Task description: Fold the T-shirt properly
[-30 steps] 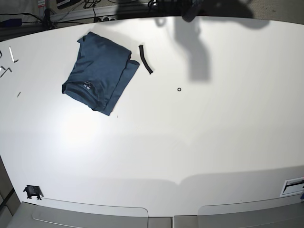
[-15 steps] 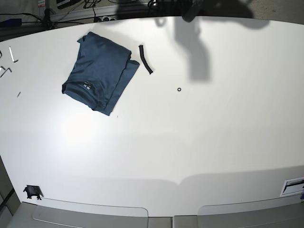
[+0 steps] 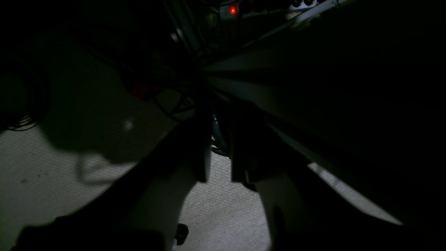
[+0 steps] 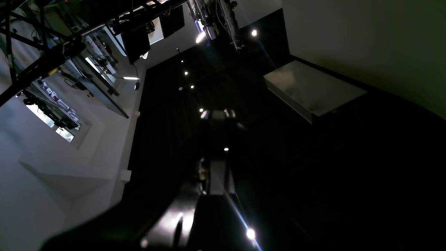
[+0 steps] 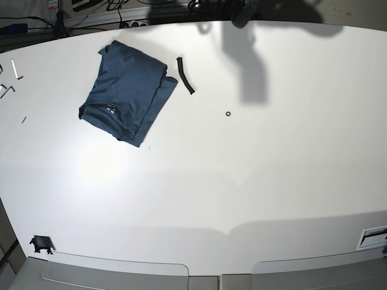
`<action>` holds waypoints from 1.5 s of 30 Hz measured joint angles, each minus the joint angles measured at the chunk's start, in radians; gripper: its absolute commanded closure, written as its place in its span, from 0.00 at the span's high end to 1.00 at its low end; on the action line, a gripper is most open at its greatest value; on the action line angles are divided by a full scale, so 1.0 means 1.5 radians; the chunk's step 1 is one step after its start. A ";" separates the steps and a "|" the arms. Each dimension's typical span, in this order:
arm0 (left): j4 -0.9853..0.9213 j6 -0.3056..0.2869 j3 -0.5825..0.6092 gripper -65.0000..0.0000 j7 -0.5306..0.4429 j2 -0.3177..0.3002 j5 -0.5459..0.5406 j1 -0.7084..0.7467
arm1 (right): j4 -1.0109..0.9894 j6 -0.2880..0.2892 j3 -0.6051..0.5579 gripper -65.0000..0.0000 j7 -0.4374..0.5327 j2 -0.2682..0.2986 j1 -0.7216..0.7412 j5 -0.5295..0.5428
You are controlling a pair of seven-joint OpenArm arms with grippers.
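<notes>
The T-shirt (image 5: 128, 90), dark navy, lies folded into a compact rectangle at the far left of the white table (image 5: 199, 181), neck label toward the near side. No gripper is near it in the base view. A dark arm part (image 5: 243, 12) shows beyond the far edge and throws a shadow on the table. In the dim left wrist view my left gripper (image 3: 220, 146) hangs over grey carpet beside the table edge, its fingers (image 3: 204, 157) slightly apart and holding nothing. The right wrist view looks up at the ceiling, where my right gripper (image 4: 215, 167) is shut and empty.
A short black strip (image 5: 185, 75) lies just right of the shirt and a small black ring (image 5: 228, 113) sits further right. Hex keys (image 5: 13, 69) rest at the far left edge. A black clip (image 5: 40, 243) is at the near left corner, a label (image 5: 372, 235) near right.
</notes>
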 measured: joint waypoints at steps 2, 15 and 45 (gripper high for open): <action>0.000 0.000 0.000 0.12 0.000 0.000 0.000 0.000 | 0.000 0.000 0.000 0.00 0.000 0.000 0.000 0.000; 0.000 0.000 0.000 0.12 0.000 0.000 0.000 0.000 | 0.000 0.000 0.000 0.00 0.000 0.000 0.000 0.000; 0.000 0.000 0.000 0.12 0.000 0.000 0.000 0.000 | 0.000 0.000 0.000 0.00 -0.022 -0.005 0.000 0.002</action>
